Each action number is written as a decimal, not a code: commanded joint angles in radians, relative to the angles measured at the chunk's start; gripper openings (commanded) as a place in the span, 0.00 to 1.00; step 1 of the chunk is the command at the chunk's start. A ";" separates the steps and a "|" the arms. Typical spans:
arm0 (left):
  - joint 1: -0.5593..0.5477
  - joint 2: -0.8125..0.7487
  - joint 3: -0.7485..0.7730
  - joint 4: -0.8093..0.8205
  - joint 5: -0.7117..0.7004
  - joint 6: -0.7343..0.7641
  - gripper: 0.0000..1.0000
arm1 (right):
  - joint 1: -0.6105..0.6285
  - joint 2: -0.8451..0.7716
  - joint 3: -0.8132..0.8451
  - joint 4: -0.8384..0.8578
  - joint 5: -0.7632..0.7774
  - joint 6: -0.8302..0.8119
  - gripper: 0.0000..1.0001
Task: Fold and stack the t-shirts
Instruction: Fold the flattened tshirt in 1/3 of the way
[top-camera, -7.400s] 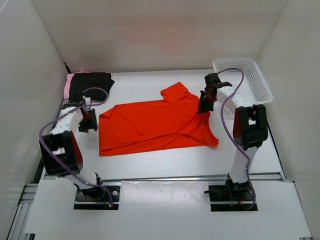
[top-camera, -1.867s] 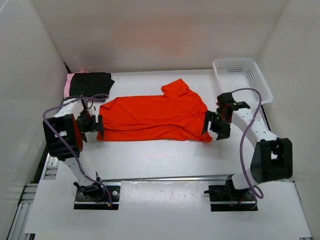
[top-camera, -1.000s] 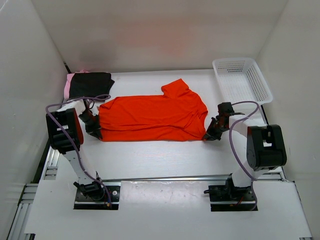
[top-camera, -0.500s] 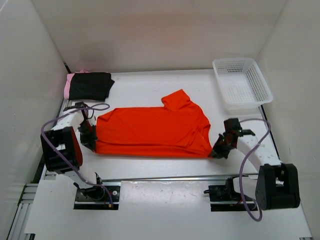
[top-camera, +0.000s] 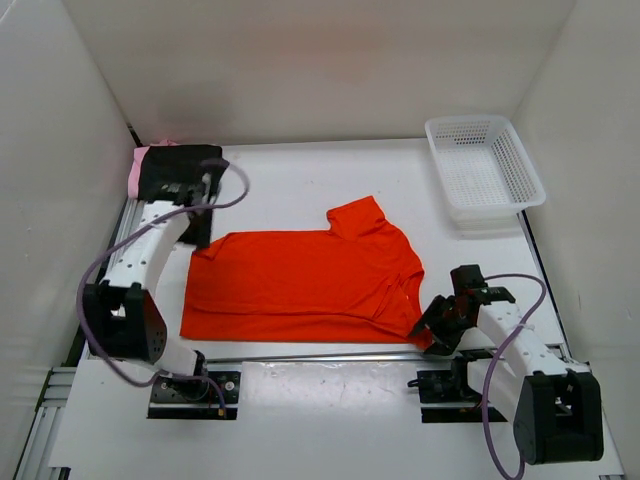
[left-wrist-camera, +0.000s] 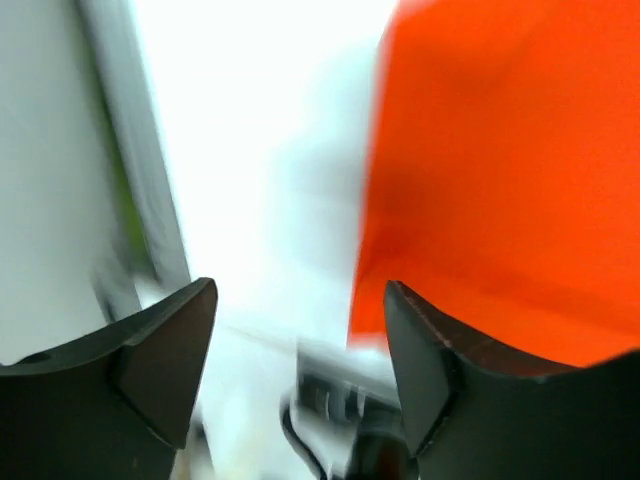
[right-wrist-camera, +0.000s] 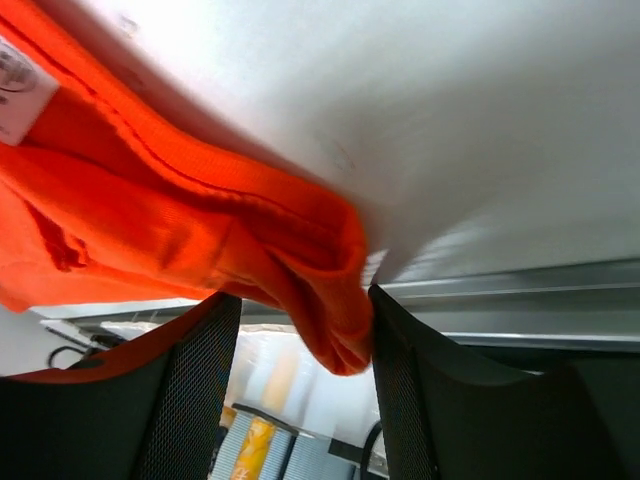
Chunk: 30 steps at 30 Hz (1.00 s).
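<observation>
Nearest to the bases, the right gripper (right-wrist-camera: 303, 300) is letting go of a bunched fold of the bright orange-red short-sleeved fabric t-shirt (top-camera: 300, 285), at its near right corner (a white label shows beside it). I judge this hold served to pull the cloth flat toward the near edge of the white table (top-camera: 300, 180). The shirt lies spread in the middle, folded in half lengthwise. At its far left corner the left gripper (left-wrist-camera: 300, 290) hangs released, with nothing between the fingers. Farther back on the left lies the folded black t-shirt (top-camera: 182, 170), with the light pink t-shirt (top-camera: 139, 172) showing at its left edge, apparently under it. This is probably the stack for the orange one. The white plastic mesh basket (top-camera: 530, 182) sits far right, well apart.
</observation>
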 joint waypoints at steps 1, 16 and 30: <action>-0.323 -0.090 0.274 0.045 -0.053 0.001 0.80 | -0.001 -0.010 0.032 -0.075 0.082 -0.034 0.61; -1.132 0.516 0.639 0.197 0.505 0.001 0.70 | -0.020 -0.013 0.097 -0.049 0.188 0.028 0.59; -1.132 0.720 0.714 0.197 0.487 0.001 0.54 | -0.020 -0.024 0.017 0.020 0.145 0.039 0.57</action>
